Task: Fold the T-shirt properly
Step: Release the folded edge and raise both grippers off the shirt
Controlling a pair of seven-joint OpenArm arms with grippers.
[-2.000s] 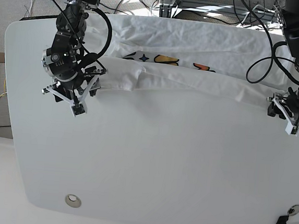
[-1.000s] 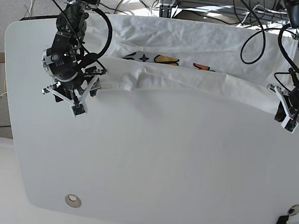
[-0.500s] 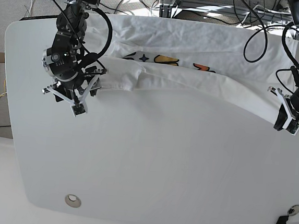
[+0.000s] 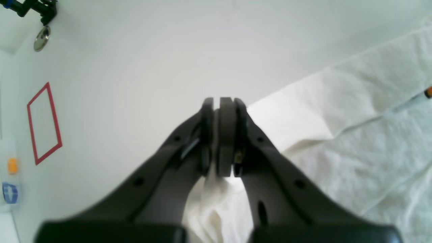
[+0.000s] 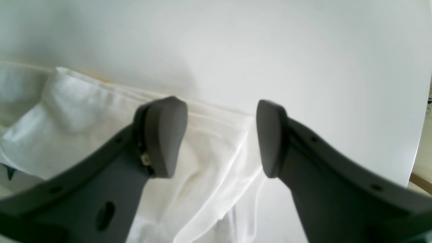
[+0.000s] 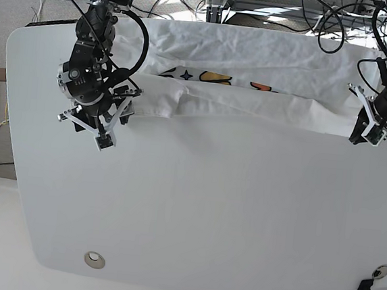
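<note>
left gripper: jaws closed, pinching a bunched white edge of the t-shirt, with fabric pulled down between them. right gripper: jaws spread wide, gripping nothing, poised above the folded hem at the shirt's other end. the t-shirt lies across the far side of the white bench, its near edge folded over so only slivers of coloured print show. a red outlined rectangle marks the bench near the left gripper.

The T-shirt lies along the table's far edge.
</note>
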